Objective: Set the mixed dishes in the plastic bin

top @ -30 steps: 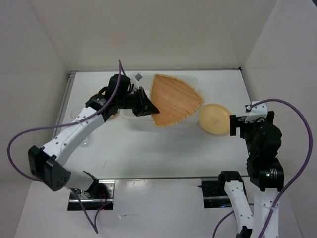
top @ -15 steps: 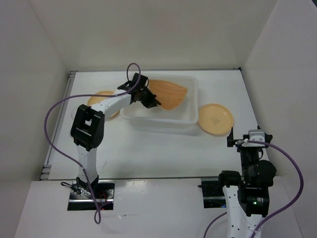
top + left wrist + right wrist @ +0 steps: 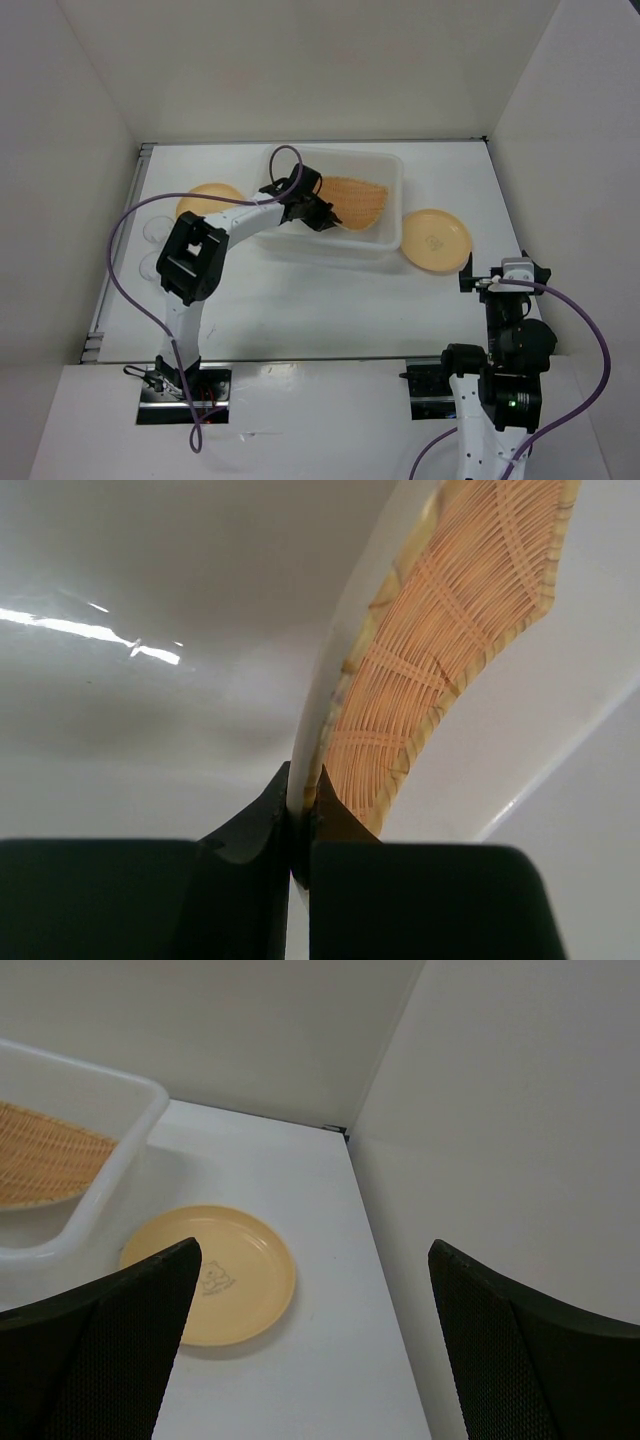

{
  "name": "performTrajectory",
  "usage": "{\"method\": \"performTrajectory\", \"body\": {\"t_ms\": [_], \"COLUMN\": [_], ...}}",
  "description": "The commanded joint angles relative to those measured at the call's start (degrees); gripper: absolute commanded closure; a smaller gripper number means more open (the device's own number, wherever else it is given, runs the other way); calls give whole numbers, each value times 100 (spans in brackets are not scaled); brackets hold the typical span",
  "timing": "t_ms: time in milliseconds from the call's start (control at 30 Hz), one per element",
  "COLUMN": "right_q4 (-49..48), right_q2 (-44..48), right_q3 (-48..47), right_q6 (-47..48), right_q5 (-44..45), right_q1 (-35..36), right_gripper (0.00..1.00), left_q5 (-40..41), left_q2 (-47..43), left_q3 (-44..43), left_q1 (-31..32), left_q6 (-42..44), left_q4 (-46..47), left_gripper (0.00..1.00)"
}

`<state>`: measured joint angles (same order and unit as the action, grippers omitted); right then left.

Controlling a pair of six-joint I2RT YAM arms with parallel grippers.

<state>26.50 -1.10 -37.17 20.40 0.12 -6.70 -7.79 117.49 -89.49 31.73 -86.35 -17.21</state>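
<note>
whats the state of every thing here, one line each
plastic bin: upright, one plate inside
wicker plate: tilted in bin, rim pinched
right plate: flat on table
left plate: flat on table
clear cups: on table, far left
left gripper: shut on wicker plate
right gripper: open, empty

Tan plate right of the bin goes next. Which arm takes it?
Right, probably. The right gripper is open with the tan plate just ahead of it, unobstructed. The left gripper is shut on the woven plate inside the plastic bin, so it is busy.
</note>
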Motion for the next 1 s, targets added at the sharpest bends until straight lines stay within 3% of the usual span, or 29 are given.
{"method": "performTrajectory", "body": {"t_ms": [0, 167, 233, 300, 333, 467, 600, 700, 733, 833, 867, 967], "right_q4": [-400, -400, -400, -400, -348, -347, -347, -128, 99, 390, 704, 1549], "right_q2": [-101, -153, -206, -206, -206, -337, -741, -1802, -2667, -4042, -4917, -6387], "right_q3": [17, 17, 17, 17, 17, 17, -220, -895, -1446, -2736, -3065, -4165], "right_q6": [-45, -45, -45, -45, -45, -45, -115, -300, -300, -467, -467, -318], "right_q5": [85, 85, 32, 32, 32, 32, 233, 541, 759, 1191, 975, 86], "right_q1": [-33, -33, -33, -33, -33, -33, -33, -33, -33, -173, -322, -569], "right_gripper": [2, 2, 2, 2, 2, 2, 2, 2, 2, 2, 2, 2], "left_q5": [50, 50, -20, -82, -82, -91, 242, 690, 778, 990, 1077, 1297], "left_q2": [-25, 37, 98, 98, 98, 98, -252, -770, -850, -1166, -1245, -1649], "left_q3": [142, 362, 362, 415, 415, 337, 204, -76, -312, -604, -744, -946], "left_q1": [-35, -35, -35, -35, -35, -35, -35, -35, -87, -88, -88, -88], "left_q6": [-321, -445, -445, -392, -392, -286, 29, 442, 765, 1485, 1680, 2646], "left_q4": [385, 526, 605, 675, 675, 510, 368, 26, -166, -431, -493, -661], "left_gripper": [100, 98, 90, 76, 62, 36, 18, 1, 1, 1, 1, 1]}}
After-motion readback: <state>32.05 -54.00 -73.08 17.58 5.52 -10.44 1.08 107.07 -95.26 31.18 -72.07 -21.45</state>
